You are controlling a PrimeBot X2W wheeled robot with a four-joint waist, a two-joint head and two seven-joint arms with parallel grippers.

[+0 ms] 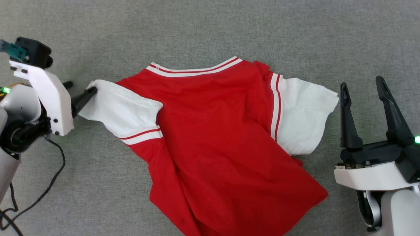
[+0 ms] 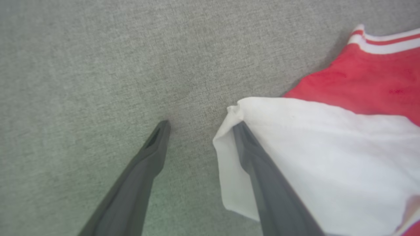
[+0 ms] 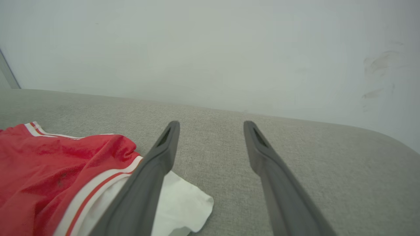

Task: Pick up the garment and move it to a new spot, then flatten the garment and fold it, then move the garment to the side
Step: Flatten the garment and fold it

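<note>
Closest in the head view, the right gripper (image 1: 361, 82) is standing with its two fingers apart, holding nothing, near one garment (image 1: 213, 131) that is lying spread on the grey surface (image 1: 210, 29), both white sleeves showing. The left gripper (image 1: 81, 87) is pointing at the left sleeve. In the left wrist view, the left gripper (image 2: 201, 124) is gaping, one of its two fingers touching the sleeve's edge. In the right wrist view, the right gripper (image 3: 211, 123) is hanging open beside the garment (image 3: 49, 170).
</note>
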